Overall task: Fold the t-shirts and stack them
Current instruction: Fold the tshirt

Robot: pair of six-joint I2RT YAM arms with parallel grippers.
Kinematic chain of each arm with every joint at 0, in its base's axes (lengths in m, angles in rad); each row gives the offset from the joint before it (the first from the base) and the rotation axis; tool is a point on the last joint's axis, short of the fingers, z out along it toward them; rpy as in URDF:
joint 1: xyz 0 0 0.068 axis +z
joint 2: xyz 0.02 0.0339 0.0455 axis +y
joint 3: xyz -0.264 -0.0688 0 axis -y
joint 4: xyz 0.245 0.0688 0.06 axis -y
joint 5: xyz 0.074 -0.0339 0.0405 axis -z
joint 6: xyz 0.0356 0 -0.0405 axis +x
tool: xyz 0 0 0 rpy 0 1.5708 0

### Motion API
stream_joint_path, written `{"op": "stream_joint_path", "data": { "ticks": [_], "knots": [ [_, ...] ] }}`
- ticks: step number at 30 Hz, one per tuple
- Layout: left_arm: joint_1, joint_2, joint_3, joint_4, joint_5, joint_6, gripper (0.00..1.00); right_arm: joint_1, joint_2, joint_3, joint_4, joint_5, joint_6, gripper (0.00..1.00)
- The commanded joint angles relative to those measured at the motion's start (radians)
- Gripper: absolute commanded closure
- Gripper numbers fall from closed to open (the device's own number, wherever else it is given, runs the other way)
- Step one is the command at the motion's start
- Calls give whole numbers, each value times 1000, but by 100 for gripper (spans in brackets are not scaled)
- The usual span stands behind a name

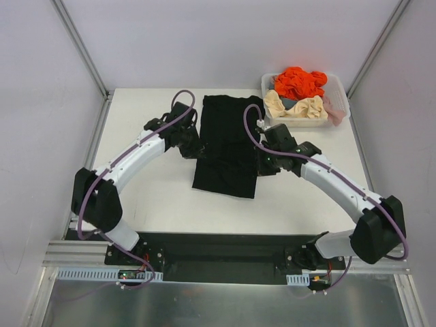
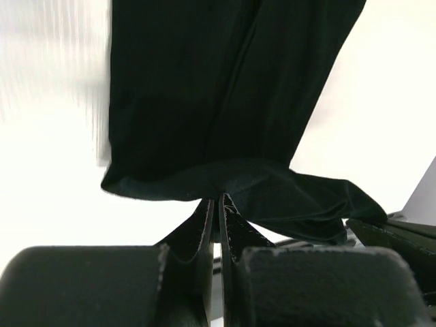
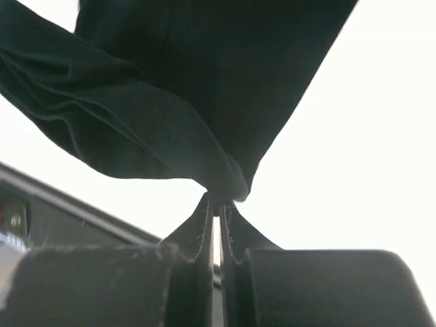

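Observation:
A large black t-shirt [image 1: 225, 146] lies lengthwise in the middle of the table. My left gripper [image 1: 193, 148] pinches its left edge, and in the left wrist view that gripper [image 2: 217, 199] is shut on a fold of the black t-shirt [image 2: 225, 88]. On the right edge, my right gripper [image 1: 262, 162] is shut on the cloth too; the right wrist view has the gripper [image 3: 218, 201] clamped on a bunched corner of the black t-shirt [image 3: 204, 82]. An orange t-shirt [image 1: 298, 82], a cream-beige one [image 1: 300, 107] and a pale pink one [image 1: 334, 107] lie crumpled in the basket.
The white plastic basket [image 1: 300, 122] stands at the table's back right corner, close behind my right gripper. Bare white table [image 1: 143, 197] lies left of and in front of the black shirt. Grey walls enclose the table on three sides.

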Motion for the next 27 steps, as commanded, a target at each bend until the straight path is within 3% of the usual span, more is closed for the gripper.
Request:
{"op": "stream_joint_path", "data": {
  "ticks": [1, 15, 27],
  "knots": [
    [42, 131, 156, -6, 22, 78, 100, -60, 78, 108, 22, 17, -70, 99],
    [115, 456, 526, -6, 55, 157, 100, -195, 365, 352, 77, -57, -112, 99],
    [147, 680, 709, -5, 83, 209, 99, -229, 555, 476, 96, -32, -121, 99]
  ]
}}
